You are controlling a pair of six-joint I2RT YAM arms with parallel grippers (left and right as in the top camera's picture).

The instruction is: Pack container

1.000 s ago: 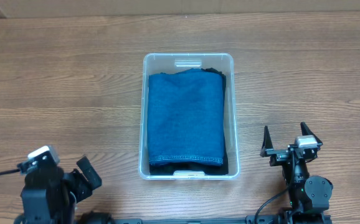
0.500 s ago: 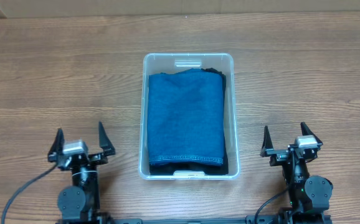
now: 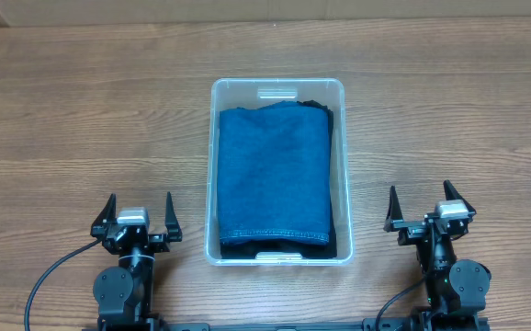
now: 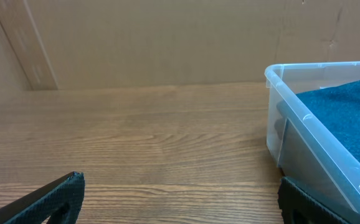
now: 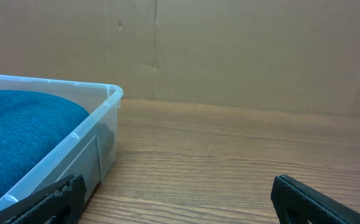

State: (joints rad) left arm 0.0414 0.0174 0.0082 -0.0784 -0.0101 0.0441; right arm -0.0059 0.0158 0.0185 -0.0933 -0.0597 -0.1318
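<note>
**A:** Where do we find the container?

**B:** We see the container [image 3: 213,165] in the centre of the overhead frame, standing on the wooden desk [image 3: 63,110] with its long sides running top to bottom. It is clear plastic with rounded corners and a raised rim.

**A:** What do we see inside it?

**B:** A folded blue cloth [image 3: 275,170] lies flat and fills most of it, with a stitched hem near the lower end. Under it we make out a dark cloth [image 3: 332,237] along the lower edge and the right side.

**A:** And the 2 grippers?

**B:** The left gripper [image 3: 140,199] sits at the lower left of the frame, near the container's lower left corner but apart from it. Its jaws are spread wide and hold nothing. The right gripper [image 3: 421,191] sits at the lower right, also apart from the container, likewise spread and empty. Both point toward the top of the frame.

**A:** Do the wrist views agree?

**B:** Yes. In the left wrist view we see its dark fingers [image 4: 55,196] at the 2 lower corners with bare desk between them, and the container's corner at the right edge. In the right wrist view the container sits at the left edge. A brown cardboard wall [image 5: 230,50] stands behind the desk.

**A:** Anything else?

**B:** A black cable [image 3: 50,276] curves from the left arm toward the lower left corner.
</note>
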